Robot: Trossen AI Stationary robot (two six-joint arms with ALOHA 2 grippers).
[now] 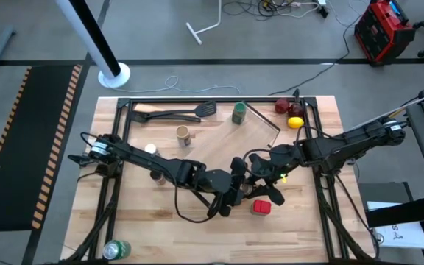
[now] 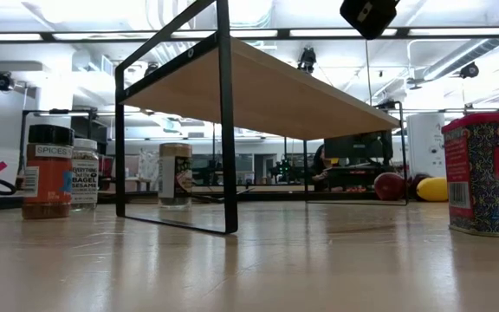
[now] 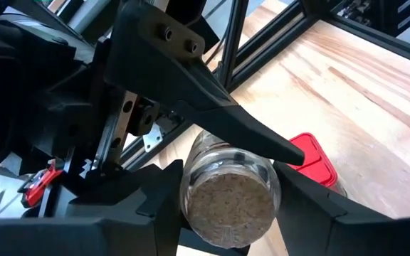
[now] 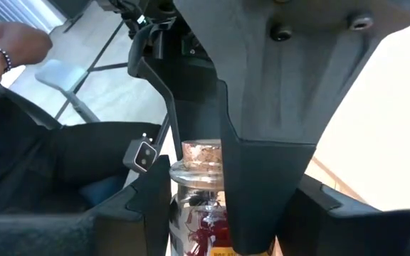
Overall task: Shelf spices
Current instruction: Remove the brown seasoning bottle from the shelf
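Above the table's middle, my left gripper [image 1: 232, 190] and my right gripper [image 1: 255, 184] meet on a small clear glass jar with a tan cork stopper; both are shut on it. The red square tin [image 1: 261, 207] stands just near of them. The green jar [image 1: 238, 112], the tan cylinder [image 1: 183, 135] and the white-capped jar [image 1: 150, 149] stand farther back. The black-capped jar [image 2: 46, 170] shows at the left in the low view. The shelf [image 2: 301, 95] stands on its thin black legs. My left gripper pinches the jar's round glass wall [image 3: 191, 186] between its two fingers, one on each side. The jar's flat end faces back along the fingers. It is lifted clear of the table. My right gripper has one finger [image 3: 226, 121] lying across the jar's wall. Its own finger [image 4: 144, 206] touches the glass [image 4: 184, 206]. The left gripper's finger hides the other side.
A large black tube frame [image 1: 124, 147] rings the work area. Two black spatulas [image 1: 175, 112] lie at the back. A lemon [image 1: 294, 122] and dark red fruit [image 1: 282, 106] sit back right. A green can [image 1: 116, 250] lies at the near left edge.
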